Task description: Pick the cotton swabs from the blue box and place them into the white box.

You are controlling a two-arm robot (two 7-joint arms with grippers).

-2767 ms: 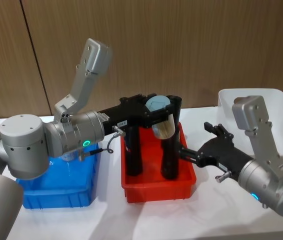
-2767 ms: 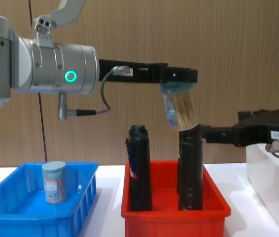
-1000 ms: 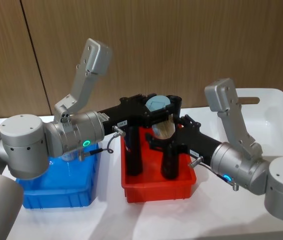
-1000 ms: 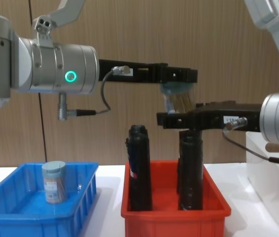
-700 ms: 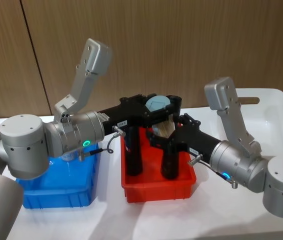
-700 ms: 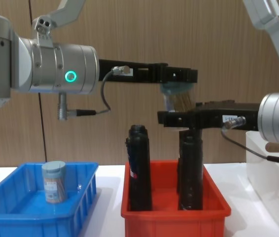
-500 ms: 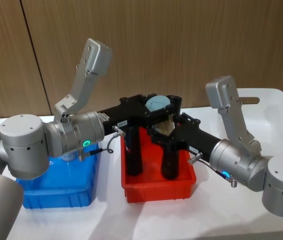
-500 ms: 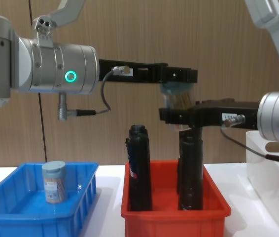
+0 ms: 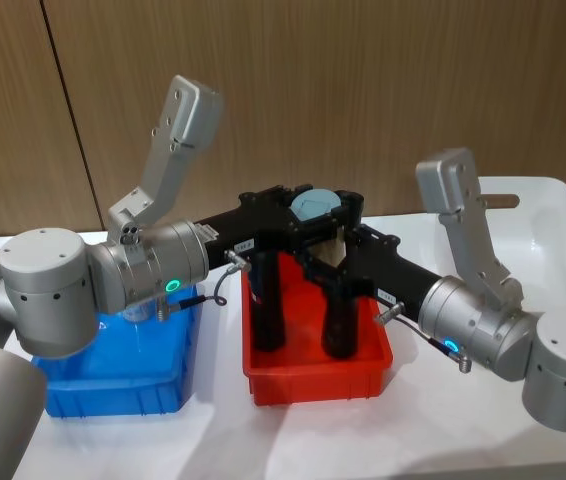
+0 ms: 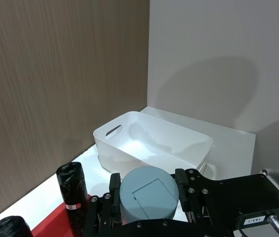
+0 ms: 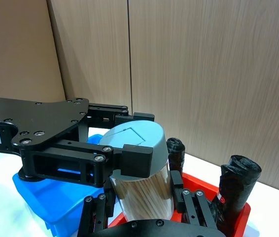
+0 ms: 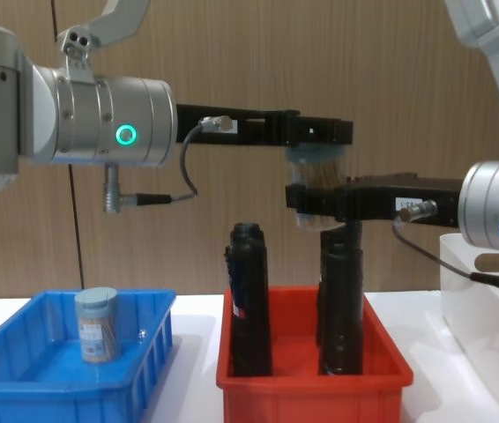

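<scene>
A clear jar of cotton swabs (image 12: 313,179) with a pale blue lid (image 9: 313,207) hangs upright above the red bin. My left gripper (image 9: 315,214) is shut on its lid. My right gripper (image 12: 316,201) reaches in from the right, just below the left one. Its fingers (image 11: 185,207) press against the jar's clear body (image 11: 144,195). A second jar of cotton swabs (image 12: 97,324) stands in the blue box (image 12: 20,392) at the left. The white box (image 9: 553,200) stands at the far right, behind my right arm.
The red bin (image 12: 311,397) sits between the blue and white boxes. Two tall black rolls (image 12: 249,300) (image 12: 342,300) stand in it, right under the held jar. My left arm's elbow hangs over the blue box (image 9: 113,395).
My right gripper swung in from the right, rose to the jar's body and closed around it. The jar went from tilted to upright. The left arm stayed still.
</scene>
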